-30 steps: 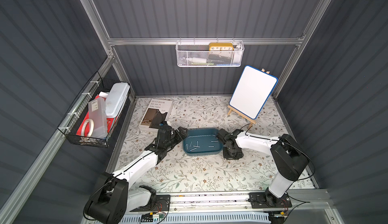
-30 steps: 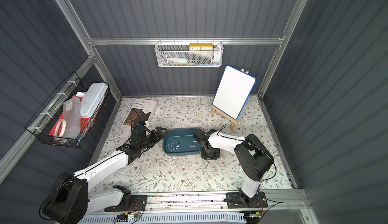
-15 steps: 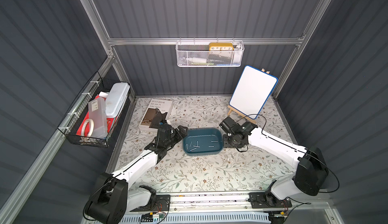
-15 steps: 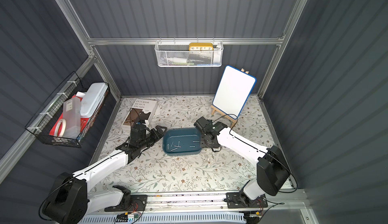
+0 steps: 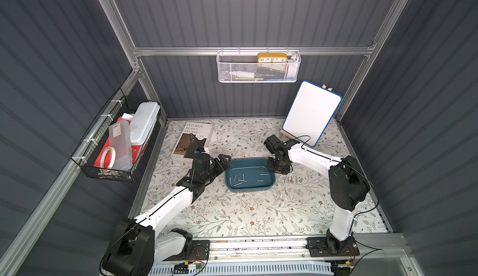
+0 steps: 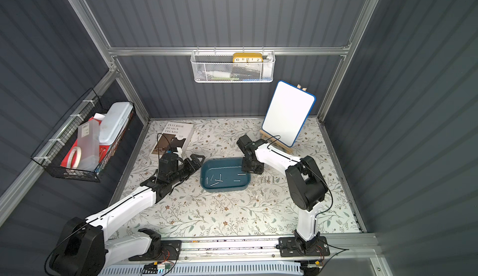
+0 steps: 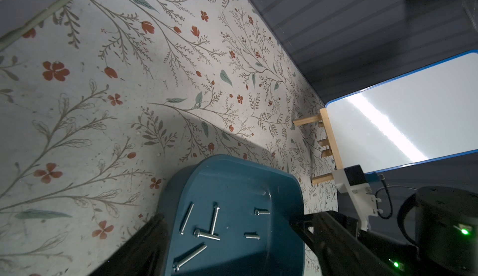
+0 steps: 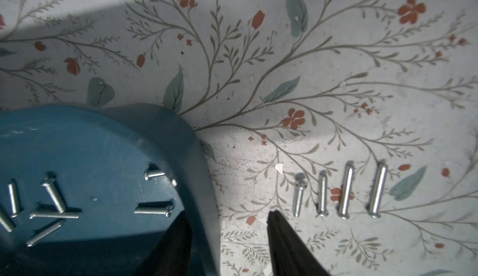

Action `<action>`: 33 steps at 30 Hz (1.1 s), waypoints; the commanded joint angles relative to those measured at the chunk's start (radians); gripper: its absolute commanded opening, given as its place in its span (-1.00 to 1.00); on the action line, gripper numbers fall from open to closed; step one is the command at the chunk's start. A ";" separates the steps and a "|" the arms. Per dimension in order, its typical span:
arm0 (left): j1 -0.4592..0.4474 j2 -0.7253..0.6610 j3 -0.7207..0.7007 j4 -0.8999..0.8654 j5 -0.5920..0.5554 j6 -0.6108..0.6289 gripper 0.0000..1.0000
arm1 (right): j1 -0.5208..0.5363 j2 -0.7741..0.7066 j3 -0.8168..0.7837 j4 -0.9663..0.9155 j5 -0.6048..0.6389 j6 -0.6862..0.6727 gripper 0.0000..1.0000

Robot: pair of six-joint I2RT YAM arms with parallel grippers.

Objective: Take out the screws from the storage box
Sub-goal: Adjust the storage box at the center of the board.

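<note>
Screws (image 8: 152, 211) wait in the box (image 8: 196, 158); your right claw (image 8: 227, 225), open and empty, should dip onto one.

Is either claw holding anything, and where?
Nothing by the right gripper: its jaws straddle the storage box wall, unclosed. The left gripper flanks the box end; it is empty.

Teal storage box (image 5: 249, 184) — silvery screws (image 7: 201, 234).

White arm (image 5: 168, 207) links, black joints, thin black cables (green lights, seemingly).
</note>
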 commanded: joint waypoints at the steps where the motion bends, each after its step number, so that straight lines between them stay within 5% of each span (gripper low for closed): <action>1: -0.003 -0.039 -0.012 -0.030 -0.011 -0.012 0.82 | -0.002 0.039 0.054 -0.027 -0.020 -0.005 -0.05; 13: -0.003 -0.061 -0.040 -0.034 0.004 -0.019 0.81 | 0.000 0.113 0.158 -0.111 0.000 0.007 -0.98; 22: -0.003 -0.097 -0.013 -0.098 0.023 0.002 0.83 | -0.002 0.109 0.241 -0.266 -0.007 -0.038 -1.00; 33: -0.003 -0.134 0.116 -0.178 0.026 -0.030 0.79 | -0.019 0.043 0.190 -0.381 -0.354 -0.050 -1.00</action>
